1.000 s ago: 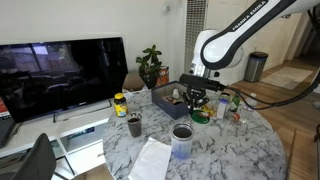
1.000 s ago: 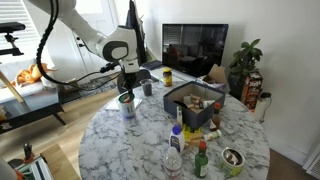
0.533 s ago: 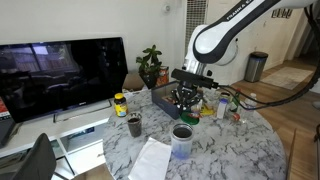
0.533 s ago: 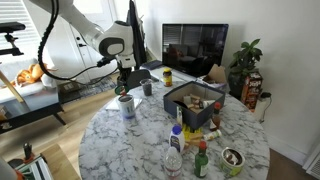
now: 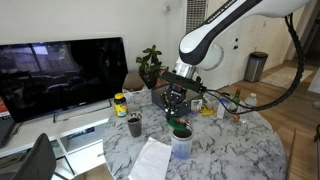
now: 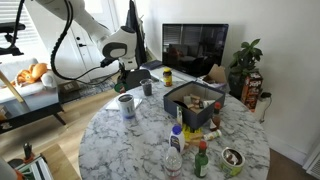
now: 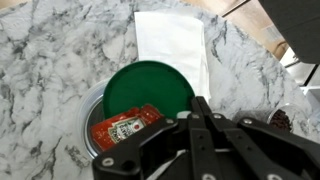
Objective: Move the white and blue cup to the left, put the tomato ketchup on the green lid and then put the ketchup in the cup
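Currently, one cup [image 5: 181, 146] stands on the round marble bench [image 5: 240, 150], with one green lid [image 7: 150, 85] held above its mouth. One red ketchup sachet [image 7: 125, 128] rests on the lid, towards its edge; the white print on it is too small to read. The fingers [image 7: 197, 112] of the gripper [image 7: 203, 103] are together, holding the edge of the lid. One white napkin [image 7: 170, 40] lies just beside the cup. One dark TV [image 5: 60, 70] stands beyond the bench.
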